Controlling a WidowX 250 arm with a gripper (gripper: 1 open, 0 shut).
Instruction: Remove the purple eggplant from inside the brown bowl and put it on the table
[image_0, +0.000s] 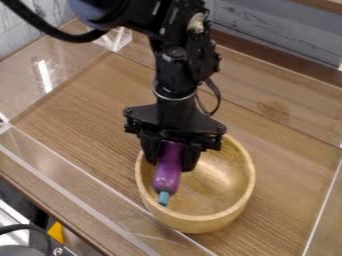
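The purple eggplant (167, 176) hangs with its teal stem tip pointing down over the left inside of the brown bowl (225, 195). My gripper (174, 152) points straight down over the bowl and is shut on the eggplant's upper end, which its black fingers hide. The bowl is a round light-brown wooden one and sits on the table (100, 105) near the front.
Clear acrylic walls (54, 190) edge the wood-grain tabletop on the left and front. The black arm (181, 50) rises from the bowl toward the top of the view. Bare tabletop lies to the left of and behind the bowl.
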